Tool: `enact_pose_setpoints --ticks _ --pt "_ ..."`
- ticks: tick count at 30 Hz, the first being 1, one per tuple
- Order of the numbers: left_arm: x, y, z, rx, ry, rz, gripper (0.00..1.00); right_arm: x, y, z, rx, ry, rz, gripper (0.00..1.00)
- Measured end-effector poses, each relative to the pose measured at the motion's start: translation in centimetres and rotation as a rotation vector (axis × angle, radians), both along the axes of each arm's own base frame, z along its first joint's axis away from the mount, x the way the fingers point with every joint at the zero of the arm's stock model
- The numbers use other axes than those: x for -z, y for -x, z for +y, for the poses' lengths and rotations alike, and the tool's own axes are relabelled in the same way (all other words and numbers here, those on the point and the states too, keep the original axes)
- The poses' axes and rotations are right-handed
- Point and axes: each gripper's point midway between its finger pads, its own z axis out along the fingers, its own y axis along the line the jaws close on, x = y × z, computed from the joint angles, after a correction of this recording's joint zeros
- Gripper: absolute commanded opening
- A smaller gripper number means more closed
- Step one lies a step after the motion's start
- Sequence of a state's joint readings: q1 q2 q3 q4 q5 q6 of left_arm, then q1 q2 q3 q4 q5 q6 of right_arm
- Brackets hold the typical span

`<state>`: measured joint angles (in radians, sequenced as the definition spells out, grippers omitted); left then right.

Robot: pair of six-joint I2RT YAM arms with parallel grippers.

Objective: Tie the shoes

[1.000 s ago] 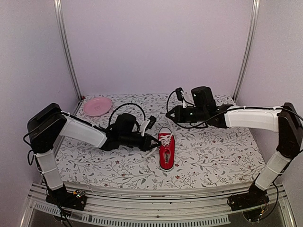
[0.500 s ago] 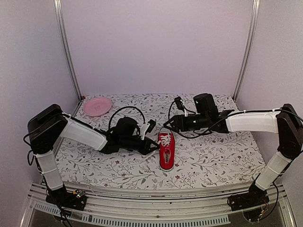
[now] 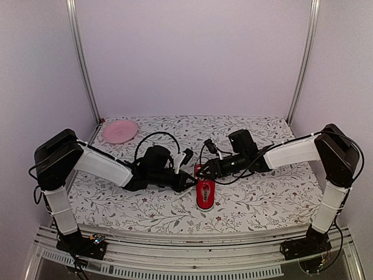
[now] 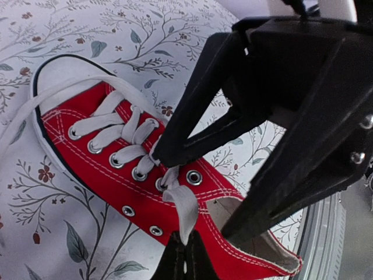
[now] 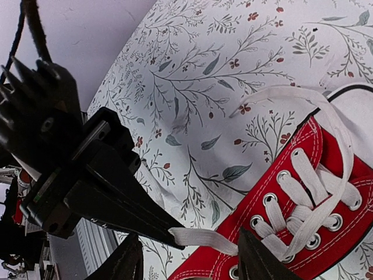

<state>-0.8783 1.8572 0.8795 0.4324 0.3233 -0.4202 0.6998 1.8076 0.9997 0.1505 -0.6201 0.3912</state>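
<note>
The small red canvas sneaker [image 3: 205, 195] lies mid-way across the floral-clothed table [image 3: 268, 201], nearer its front edge. Only the wrist views reveal grips: the left gripper [image 4: 184, 259] is pinched onto a white lace [image 4: 182, 207] end, while the right gripper [image 5: 189, 248] is spread wide, holding nothing.

Plain pale-lilac walls [image 3: 192, 58] close in the back and both sides under soft, even light. 2 metal uprights climb the rear corners, left [image 3: 83, 64] and right [image 3: 302, 64]. Below lies a white tablecloth [image 3: 262, 192] with grey sprigs and small red flowers. A pink plate [image 3: 120, 130] sits at its far-left corner, and an aluminium rail [image 3: 175, 248] runs along the near edge.
</note>
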Motion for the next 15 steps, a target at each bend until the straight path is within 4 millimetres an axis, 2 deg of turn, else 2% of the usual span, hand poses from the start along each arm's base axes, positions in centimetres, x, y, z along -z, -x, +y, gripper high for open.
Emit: enact_pose_setpoints --ticks 4,10,15 --pt "0.0 0.0 0.0 0.0 0.0 0.0 0.0 1.1 0.2 0.3 -0.025 0.004 0.025 0.48" --pt "0.0 0.0 0.0 0.0 0.0 0.0 0.0 1.2 0.4 0.8 -0.054 -0.011 0.03 0.42" --pt "0.0 0.1 0.0 0.002 -0.001 0.0 0.0 1.5 0.3 1.0 -0.066 -0.014 0.037 0.33"
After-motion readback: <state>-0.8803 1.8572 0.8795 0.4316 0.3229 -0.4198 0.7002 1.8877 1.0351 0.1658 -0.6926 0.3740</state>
